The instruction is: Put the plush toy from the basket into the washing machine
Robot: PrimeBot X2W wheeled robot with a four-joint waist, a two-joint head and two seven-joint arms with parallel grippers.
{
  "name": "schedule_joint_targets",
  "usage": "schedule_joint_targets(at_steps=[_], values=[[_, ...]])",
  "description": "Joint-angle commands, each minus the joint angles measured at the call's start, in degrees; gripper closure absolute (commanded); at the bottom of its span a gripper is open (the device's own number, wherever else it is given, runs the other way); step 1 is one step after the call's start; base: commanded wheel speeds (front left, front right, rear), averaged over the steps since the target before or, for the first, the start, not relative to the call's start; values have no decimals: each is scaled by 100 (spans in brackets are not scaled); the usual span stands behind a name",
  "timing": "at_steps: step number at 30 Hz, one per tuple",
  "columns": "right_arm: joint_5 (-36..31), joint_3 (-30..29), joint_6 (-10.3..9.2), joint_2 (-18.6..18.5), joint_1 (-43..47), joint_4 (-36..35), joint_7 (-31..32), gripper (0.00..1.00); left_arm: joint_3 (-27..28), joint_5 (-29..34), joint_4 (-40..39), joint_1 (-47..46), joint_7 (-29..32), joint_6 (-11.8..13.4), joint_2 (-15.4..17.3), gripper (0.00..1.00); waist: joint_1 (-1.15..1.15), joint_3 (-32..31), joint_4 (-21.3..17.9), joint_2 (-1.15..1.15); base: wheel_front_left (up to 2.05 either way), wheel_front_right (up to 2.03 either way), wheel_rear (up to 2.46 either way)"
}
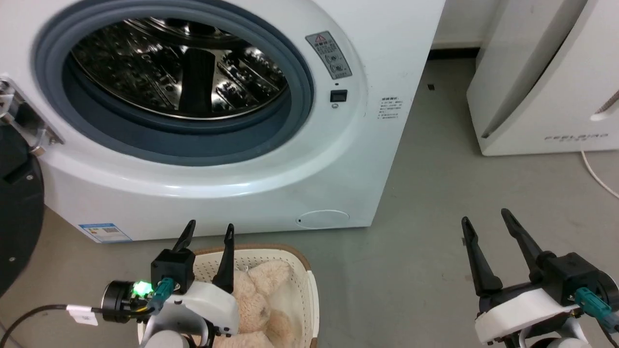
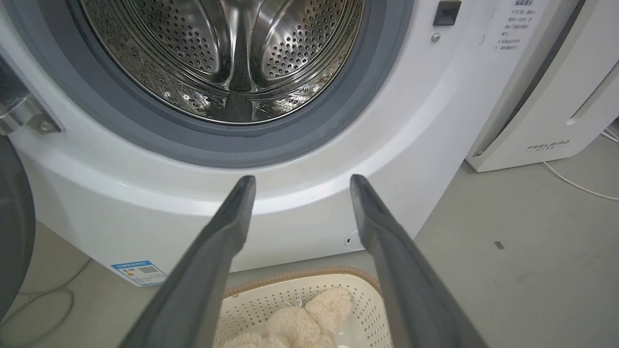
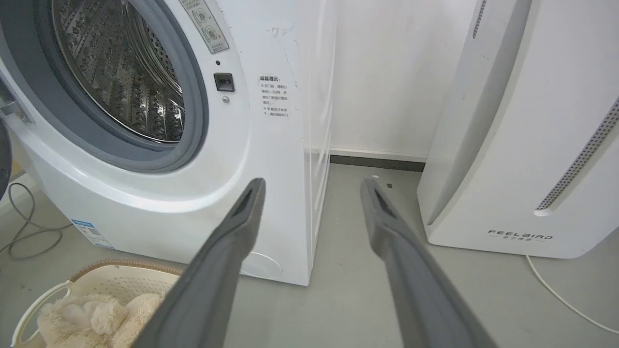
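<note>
The cream-beige plush toy (image 1: 261,299) lies in the oval cream basket (image 1: 302,270) on the floor before the washing machine (image 1: 232,193). Its black door (image 1: 17,212) hangs open at the left, baring the grey seal and steel drum (image 1: 179,67). My left gripper (image 1: 208,229) hovers open above the basket, fingers pointing at the washer, nothing between them. The left wrist view shows the plush toy (image 2: 300,324) and basket (image 2: 300,287) below those fingers. My right gripper (image 1: 486,220) is open over bare floor at the lower right. The plush toy (image 3: 92,316) and basket (image 3: 121,275) also appear lower left in the right wrist view.
A white appliance marked FEELBIRD (image 1: 546,82) stands at the right, its white cord (image 1: 597,176) trailing over the grey floor. Grey floor (image 1: 435,193) runs between it and the washer. Cables (image 3: 24,227) lie on the floor left of the washer.
</note>
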Motion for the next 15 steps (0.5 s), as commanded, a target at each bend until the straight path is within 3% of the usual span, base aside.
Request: schedule_joint_targets(at_steps=[1, 15], values=[[66, -13, -2, -1, -111, -51, -63, 0, -25, -28, 119, -142, -70, -36, 49, 0, -1, 112, -57, 0, 0, 0, 0], [218, 1, -3, -1, -279, -201, -230, 0, -186, -103, 1086, -896, -81, -167, 229, 0, -1, 752, -280, 0, 0, 0, 0]])
